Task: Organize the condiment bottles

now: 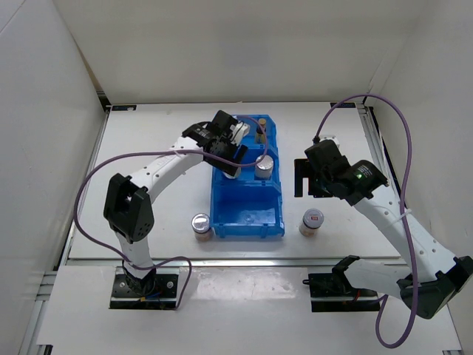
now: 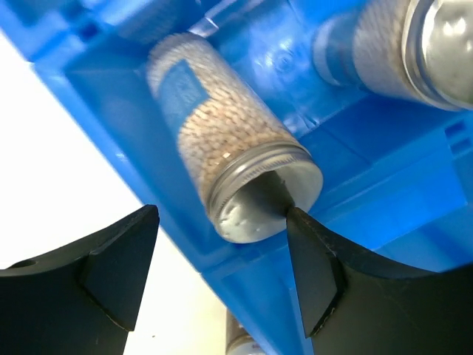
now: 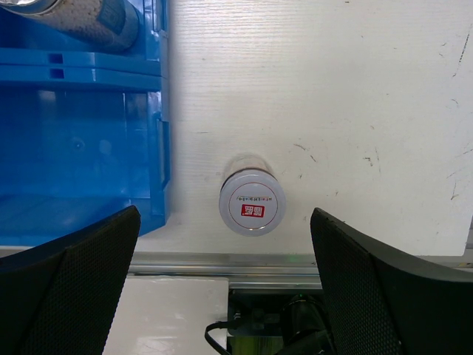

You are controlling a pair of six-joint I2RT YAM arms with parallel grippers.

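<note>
**Ana:** Condiment bottles (image 1: 264,168) first. What sits at the left gripper (image 2: 222,222)?

**Ben:** A shaker (image 2: 222,140), tilted inside the blue bin (image 1: 247,233) by its left wall. I cannot tell which compartment. The jaws stand partly apart around its silver metal top. One black finger (image 2: 325,274) touches the rim and the other is clear of it, so nothing is gripped. Pale grains show through the shaker's wall, under a blue label.

**Ana:** And the right gripper (image 3: 224,214)?

**Ben:** Its jaws are spread wide and hold nothing. It hangs over a short jar (image 3: 251,202) with a round white lid and a red mark. The jar stands toward the tabletop's near edge, right of the bin.

**Ana:** Farther out?

**Ben:** A second shaker (image 1: 264,168) stands upright in the middle compartment, and a brown bottle (image 1: 261,133) with a tan cap stands in the far one. Another jar (image 1: 201,224), silvery-lidded, stands just beside the bin's near-left corner.

**Ana:** The surroundings?

**Ben:** The bin is glossy moulded plastic. The tabletop (image 1: 148,148) is white, faintly grained and lightly scuffed. Plain white walls (image 1: 222,52) close three sides.
</note>
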